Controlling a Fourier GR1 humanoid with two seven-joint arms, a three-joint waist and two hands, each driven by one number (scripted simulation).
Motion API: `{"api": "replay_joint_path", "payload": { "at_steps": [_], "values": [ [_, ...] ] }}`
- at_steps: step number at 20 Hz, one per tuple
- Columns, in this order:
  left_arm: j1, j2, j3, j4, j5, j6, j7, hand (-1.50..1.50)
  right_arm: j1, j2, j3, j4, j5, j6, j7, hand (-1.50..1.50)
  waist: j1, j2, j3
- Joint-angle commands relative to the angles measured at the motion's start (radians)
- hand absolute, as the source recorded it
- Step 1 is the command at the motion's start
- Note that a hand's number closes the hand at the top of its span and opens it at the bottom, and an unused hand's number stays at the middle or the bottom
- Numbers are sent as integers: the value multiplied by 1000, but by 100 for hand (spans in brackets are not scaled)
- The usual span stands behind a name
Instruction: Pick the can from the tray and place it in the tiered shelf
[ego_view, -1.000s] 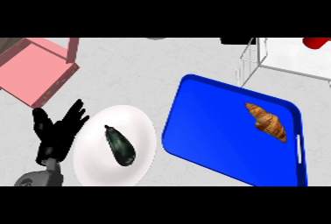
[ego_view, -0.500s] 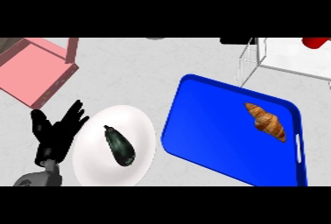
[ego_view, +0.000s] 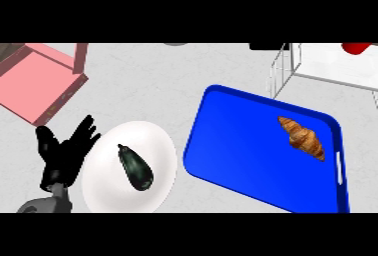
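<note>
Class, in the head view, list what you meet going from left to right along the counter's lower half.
Black left hand → white round plate → dark green eggplant on it → blue rectangular tray → brown croissant on the tray.

counter (ego_view: 155, 80): pale grey, faintly marbled | light: even, soft shadows

Blue tray (ego_view: 236, 150), white plate (ego_view: 159, 150), pink box (ego_view: 37, 85).

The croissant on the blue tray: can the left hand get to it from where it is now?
Probably not easily. The left hand rests open at the far left, and the white plate with the eggplant lies between it and the croissant.
</note>
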Motion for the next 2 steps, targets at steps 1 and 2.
{"api": "replay_joint_path", "payload": {
  "at_steps": [1,2],
  "values": [
    [-2,18,19,50,7,-15,5,0,65,-89,-37,26,-47,119,-25,-150,-2,5,-4],
    [0,12,-4,26,4,-26,22,0,66,-115,-39,50,-40,119,-32,-150,9,10,-3]
  ]
}}
